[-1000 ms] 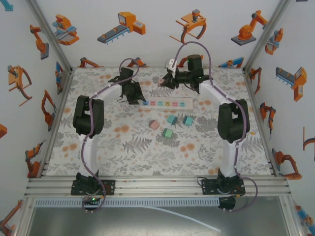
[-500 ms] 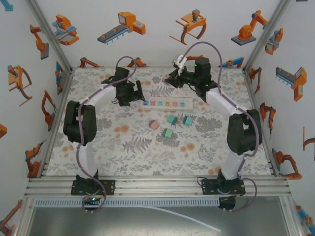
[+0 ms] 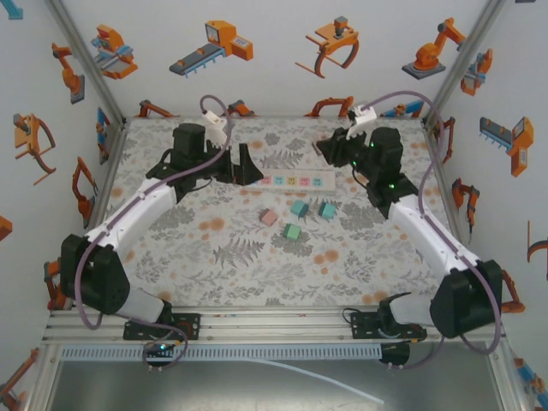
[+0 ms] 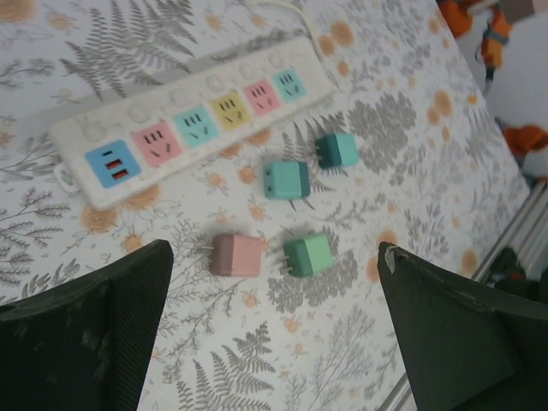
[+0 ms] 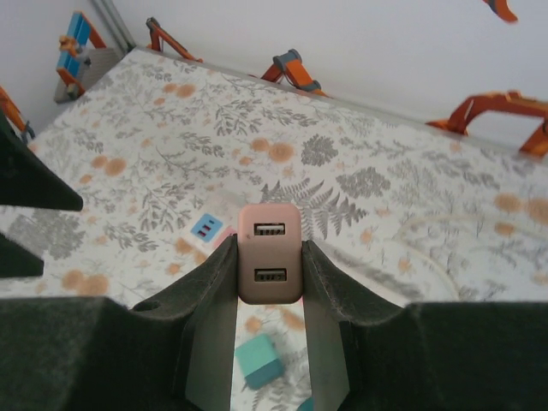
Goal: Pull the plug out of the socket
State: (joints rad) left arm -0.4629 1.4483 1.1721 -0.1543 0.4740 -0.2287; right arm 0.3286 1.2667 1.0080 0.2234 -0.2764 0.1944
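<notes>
Right wrist | right claw (image 5: 268,247) clamped on pink plug (image 5: 269,267), aloft | left claw (image 4: 274,253) wide open

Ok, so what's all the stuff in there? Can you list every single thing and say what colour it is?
power strip: 1, white with blue, pink, teal and yellow outlets, on the table toward the back, nothing plugged in
pink USB plug: 1, pink, held up off the table
pink cube plug: 1, pink, on the table in front of the strip
green cube plug: 1, green, next to the pink cube
teal cube plugs: 2, teal, between those and the strip
cord: 1, white, on the table
table: 1, grey leaves and orange flowers
wall pictures: many, orange robots, on white walls
left gripper: 1, black, open, near the strip's left end
right gripper: 1, black, shut on the pink USB plug
</notes>
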